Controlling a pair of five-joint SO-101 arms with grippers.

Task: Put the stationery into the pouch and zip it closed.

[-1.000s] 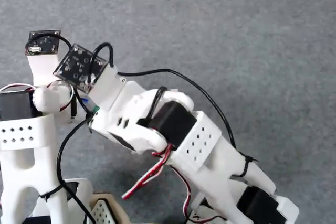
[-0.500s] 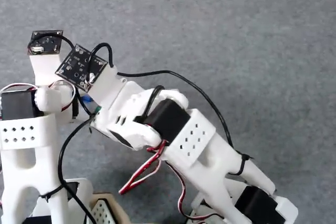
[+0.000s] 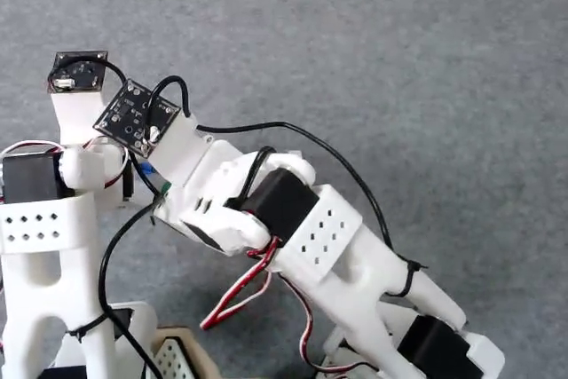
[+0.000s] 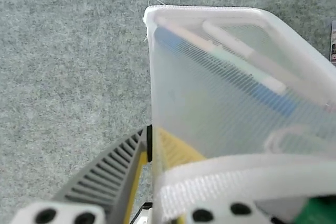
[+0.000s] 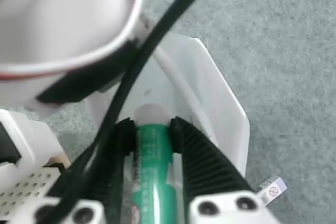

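Several pens (image 4: 247,59) lie inside the pouch (image 4: 210,114).

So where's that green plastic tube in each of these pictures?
High view: the green plastic tube is a small sliver under an arm's wrist, left of centre.
Left wrist view: a green patch beside the translucent white pouch, probably the same tube.
Right wrist view: clamped in the right gripper, over the pouch.
Shared landmark: the pouch, in both wrist views.

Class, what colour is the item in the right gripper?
Green; the item shows best in the right wrist view.
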